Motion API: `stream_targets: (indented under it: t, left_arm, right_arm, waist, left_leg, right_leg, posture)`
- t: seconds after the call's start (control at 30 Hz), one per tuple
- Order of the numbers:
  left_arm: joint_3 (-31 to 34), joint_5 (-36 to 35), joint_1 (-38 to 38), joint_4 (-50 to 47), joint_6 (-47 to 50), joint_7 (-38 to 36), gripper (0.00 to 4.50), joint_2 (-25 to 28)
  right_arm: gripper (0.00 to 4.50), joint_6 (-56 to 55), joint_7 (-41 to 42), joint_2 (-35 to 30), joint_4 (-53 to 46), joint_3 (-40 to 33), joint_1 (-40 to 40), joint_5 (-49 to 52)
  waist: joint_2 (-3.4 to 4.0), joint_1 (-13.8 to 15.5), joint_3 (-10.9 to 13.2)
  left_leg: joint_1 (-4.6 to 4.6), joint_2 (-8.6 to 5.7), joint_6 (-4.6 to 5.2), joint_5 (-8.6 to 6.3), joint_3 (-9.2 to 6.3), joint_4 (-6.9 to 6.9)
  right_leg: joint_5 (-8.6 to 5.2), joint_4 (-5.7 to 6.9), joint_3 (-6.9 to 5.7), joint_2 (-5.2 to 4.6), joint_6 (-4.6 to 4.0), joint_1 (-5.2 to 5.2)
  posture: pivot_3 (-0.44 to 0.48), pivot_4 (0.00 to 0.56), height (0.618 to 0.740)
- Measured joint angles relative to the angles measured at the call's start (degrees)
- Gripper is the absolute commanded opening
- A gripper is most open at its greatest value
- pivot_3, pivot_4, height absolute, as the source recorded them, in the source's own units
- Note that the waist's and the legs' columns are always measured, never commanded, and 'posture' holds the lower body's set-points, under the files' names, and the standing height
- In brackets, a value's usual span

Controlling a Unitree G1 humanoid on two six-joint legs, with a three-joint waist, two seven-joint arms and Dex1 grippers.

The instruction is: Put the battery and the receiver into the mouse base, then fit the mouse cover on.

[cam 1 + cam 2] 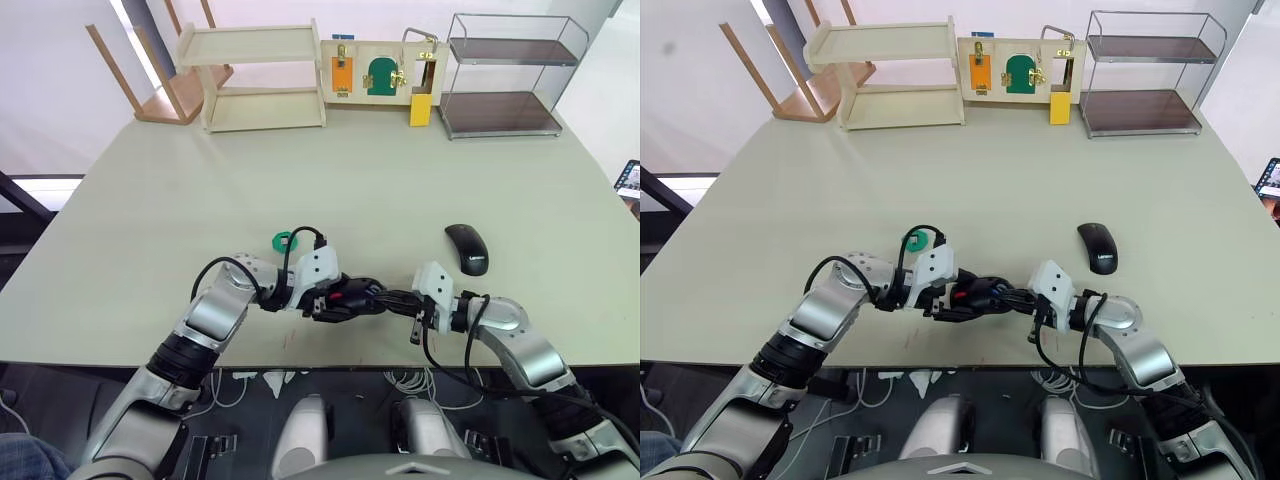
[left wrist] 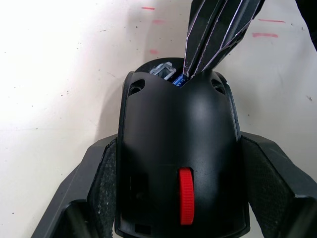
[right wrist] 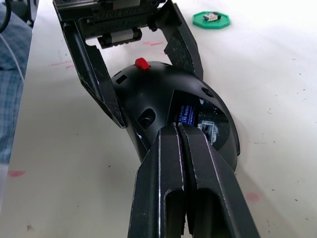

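Now my left jaws [image 1: 335,300] clamp the base [image 2: 181,163] by its flanks on the worktop [image 1: 300,180]. My right jaws [image 3: 179,130], pressed together, push the battery [image 3: 186,115] lengthwise into its slot just ahead. Beyond lies the receiver [image 3: 212,16]; the cover [image 1: 467,248] sits nearer my right arm.

The battery [image 3: 187,115] lies in the mouse base [image 1: 350,297]; the mouse cover [image 1: 467,248] sits right, behind.
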Motion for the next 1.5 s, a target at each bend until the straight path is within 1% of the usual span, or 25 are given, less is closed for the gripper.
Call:
stream_targets:
  t: [0.27,0.43,0.57,0.67,0.73,0.83,0.87,0.9,0.93,0.97,1.0,1.1,1.13,1.23,1.3,1.33,1.37,1.5]
  left_arm:
    - [0.01,-0.04,-0.15,0.12,-0.19,0.06,2.91,-0.59]
    - [0.21,-0.27,-0.15,0.07,-0.55,-0.04,2.91,-0.49]
    - [0.37,-0.48,-0.12,-0.06,-0.86,-0.10,2.91,-0.36]
    - [0.53,-0.50,0.00,-0.50,-0.87,-0.04,2.91,-0.12]
    - [0.62,-0.50,0.19,-0.86,-0.84,-0.04,2.91,0.02]
    - [0.69,-0.50,0.33,-1.07,-0.83,-0.03,2.91,0.10]
    - [0.69,-0.51,0.47,-1.54,-0.61,0.06,2.91,0.14]
    - [0.71,-0.51,0.48,-1.59,-0.56,0.08,2.91,0.16]
    - [0.75,-0.52,0.49,-1.71,-0.41,0.11,2.91,0.24]
    - [0.76,-0.53,0.51,-1.77,-0.35,0.11,2.91,0.27]
    - [0.76,-0.58,0.63,-1.94,-0.29,0.08,2.91,0.29]
    - [0.81,-0.86,0.88,-2.13,-0.26,0.10,2.91,0.34]
    - [0.87,-0.97,0.91,-2.13,-0.25,0.09,2.91,0.41]
    - [0.94,-1.15,0.91,-2.11,-0.24,-0.01,2.91,0.58]
    - [0.98,-1.39,0.91,-2.07,-0.25,-0.17,3.95,0.62]
    - [0.72,-1.34,0.94,-1.94,-0.13,-0.43,4.30,0.76]
    - [0.72,-1.64,1.12,-1.91,-0.29,-0.78,4.42,0.83]
    - [0.75,-1.73,1.36,-1.82,-1.35,-0.89,4.42,0.85]
  right_arm:
    - [0.04,-3.21,-0.55,-0.07,-0.81,-2.17,1.89,0.25]
    - [0.04,-4.85,-0.41,-2.45,-2.20,-6.83,6.73,1.46]
    - [0.04,-7.08,0.60,-2.38,-2.23,-9.00,9.01,3.40]
    - [0.04,-11.64,3.44,-2.47,-2.06,-13.30,10.22,7.09]
    - [0.04,-12.42,5.08,-2.83,-1.85,-15.95,10.33,9.68]
    - [0.79,-12.42,5.99,-3.35,-1.71,-17.35,10.32,11.15]
    - [1.16,-12.97,8.39,-3.43,0.28,-18.69,10.38,12.91]
    - [1.69,-13.17,8.49,-3.65,0.67,-19.12,10.46,13.01]
    - [2.03,-13.75,8.94,-3.76,1.07,-19.57,10.58,13.12]
    - [2.25,-13.86,9.20,-3.72,1.26,-19.72,10.64,13.20]
    - [2.68,-14.13,9.62,-3.66,1.66,-19.86,10.75,13.37]
    - [4.22,-15.72,11.30,-3.66,3.08,-20.20,11.66,13.62]
    - [4.37,-16.01,11.50,-3.66,3.44,-20.32,11.82,13.63]
    - [4.37,-16.47,12.26,-3.66,4.39,-20.62,12.00,13.81]
    - [4.50,-17.07,12.82,-3.63,4.50,-20.82,11.96,14.10]
    - [4.50,-17.34,13.09,-3.63,4.54,-20.87,11.90,14.13]
    - [4.50,-17.60,13.40,-3.64,4.66,-20.94,11.90,14.13]
    - [4.50,-18.35,14.09,-3.63,4.99,-20.95,11.82,14.13]
  waist:
    - [0.18,0.29,0.12]
    - [0.31,0.28,0.45]
    - [0.46,0.30,0.70]
    - [0.43,0.24,0.88]
    - [0.37,0.20,0.98]
    - [0.37,0.22,1.00]
    - [0.37,0.27,1.03]
    - [0.37,0.27,1.03]
    - [0.37,0.23,1.03]
    - [0.37,0.22,1.03]
    - [0.37,0.23,1.03]
    - [0.37,0.25,1.03]
    - [0.37,0.23,1.03]
    - [0.37,0.18,1.04]
    - [0.37,0.20,1.04]
    - [0.37,0.19,1.04]
    - [0.36,0.19,1.06]
    - [0.36,0.19,1.08]
  left_leg:
    - [-0.17,-0.03,0.00,0.00,0.00,-0.01]
    - [-0.27,-0.07,0.00,0.00,0.08,-0.01]
    - [-0.33,-0.07,0.00,0.00,0.13,-0.01]
    - [-0.34,-0.08,0.00,0.00,0.22,-0.01]
    - [-0.34,-0.07,0.00,0.00,0.23,-0.01]
    - [-0.34,-0.06,0.00,0.00,0.24,-0.04]
    - [-0.35,-0.06,0.00,0.00,0.38,-0.10]
    - [-0.36,-0.06,0.00,0.00,0.41,-0.10]
    - [-0.35,-0.07,0.00,0.00,0.46,-0.11]
    - [-0.35,-0.07,0.00,0.00,0.47,-0.12]
    - [-0.35,-0.07,0.00,0.00,0.50,-0.13]
    - [-0.35,-0.07,0.00,0.00,0.53,-0.17]
    - [-0.35,-0.07,0.00,0.00,0.56,-0.19]
    - [-0.35,-0.07,0.00,0.00,0.63,-0.23]
    - [-0.35,-0.06,0.01,0.00,0.64,-0.25]
    - [-0.35,-0.07,0.00,0.00,0.67,-0.26]
    - [-0.35,-0.07,0.00,0.00,0.69,-0.29]
    - [-0.36,-0.06,0.00,0.00,0.73,-0.29]
  right_leg:
    - [0.00,-0.02,0.00,-0.04,0.01,-0.10]
    - [0.01,-0.02,0.08,-0.04,0.02,-0.15]
    - [0.00,-0.02,0.03,-0.01,0.02,-0.18]
    - [0.00,-0.03,0.06,-0.02,0.03,-0.18]
    - [0.00,-0.03,0.06,-0.02,0.03,-0.19]
    - [0.00,-0.03,0.05,0.00,0.02,-0.20]
    - [0.00,-0.03,0.07,0.00,0.01,-0.24]
    - [0.00,-0.03,0.10,-0.01,0.01,-0.24]
    - [0.00,-0.03,0.15,-0.01,0.02,-0.26]
    - [0.00,-0.03,0.16,-0.01,0.02,-0.26]
    - [0.00,-0.03,0.18,-0.01,0.02,-0.28]
    - [0.00,-0.03,0.20,-0.01,0.02,-0.31]
    - [0.00,-0.03,0.24,-0.01,0.02,-0.33]
    - [0.01,-0.03,0.30,0.01,0.02,-0.38]
    - [0.01,-0.03,0.31,0.01,0.02,-0.39]
    - [0.01,-0.03,0.32,0.01,0.02,-0.40]
    - [0.01,-0.03,0.35,0.02,0.02,-0.43]
    - [0.01,-0.03,0.39,0.02,0.02,-0.45]
  posture:
    - [0.000,0.150,0.740]
    - [0.000,0.150,0.740]
    - [0.000,0.150,0.740]
    - [0.000,0.150,0.740]
    - [0.000,0.150,0.740]
    - [0.000,0.150,0.740]
    - [0.000,0.150,0.740]
    - [0.000,0.150,0.740]
    - [0.000,0.150,0.740]
    - [0.000,0.150,0.740]
    - [0.000,0.150,0.740]
    - [0.000,0.150,0.740]
    - [0.000,0.150,0.740]
    - [0.000,0.150,0.740]
    - [0.000,0.150,0.740]
    - [0.000,0.150,0.740]
    - [0.000,0.150,0.740]
    - [0.000,0.150,0.740]
